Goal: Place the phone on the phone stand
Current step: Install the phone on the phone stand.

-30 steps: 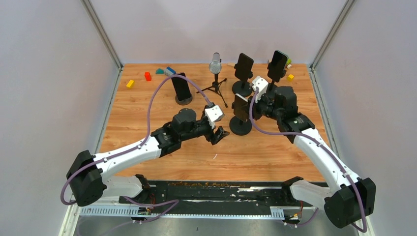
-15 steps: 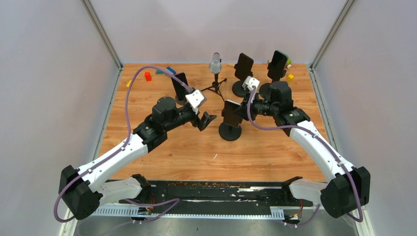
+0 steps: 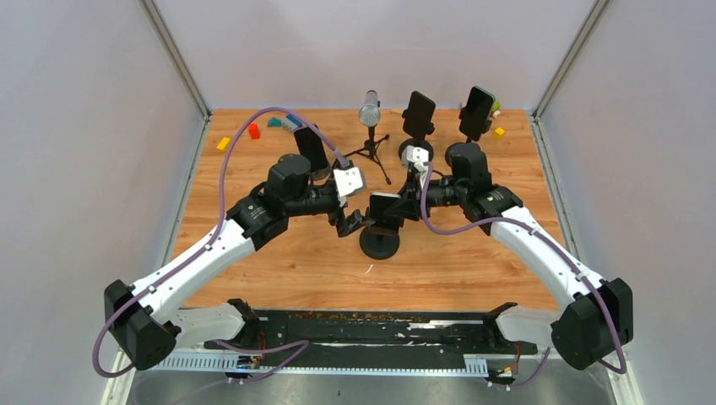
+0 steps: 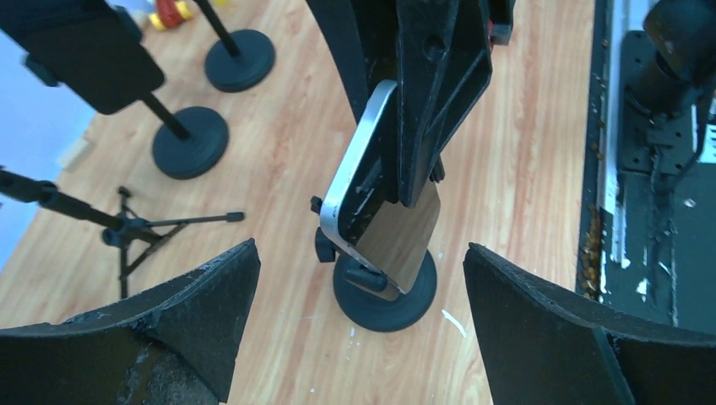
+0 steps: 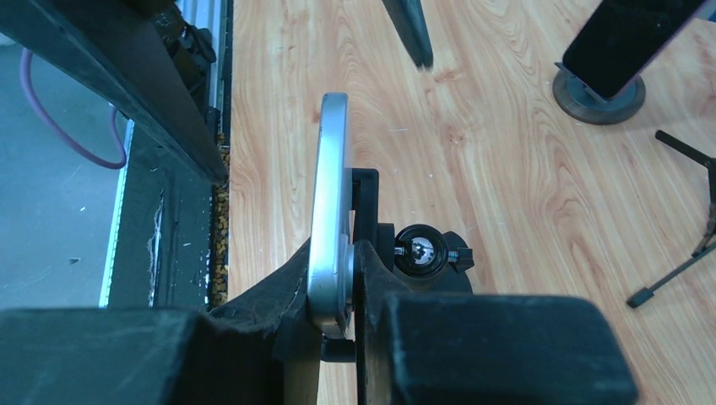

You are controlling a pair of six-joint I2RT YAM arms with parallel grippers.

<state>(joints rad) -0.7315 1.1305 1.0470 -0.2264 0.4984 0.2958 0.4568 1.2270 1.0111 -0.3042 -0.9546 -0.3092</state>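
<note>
1. Right tool (image 3: 402, 207): pressed onto the phone (image 5: 331, 186), pinching it across its thickness near the upper end.
2. Phone location: mid-bench (image 3: 439, 261), held against the cradle of the phone stand (image 3: 380, 245). Whether it is fully seated cannot be told.
3. Phone long axis: near upright, tilted.
4. Left tool (image 3: 355, 221): fingers spread wide, holding nothing. The phone lies straight ahead of it, just beyond the fingertips.
5. Judgement: the right arm has contact, and the left arm is near and free to steady the stand.
6. Count:
   - Four phones: one gripped, plus three mounted phones (image 3: 420, 114) at the far side.
   - Four round-base stands.
   - One tripod microphone (image 3: 370, 110).
   - Small coloured blocks (image 3: 253, 131): partly hidden, so no sure count.
</note>
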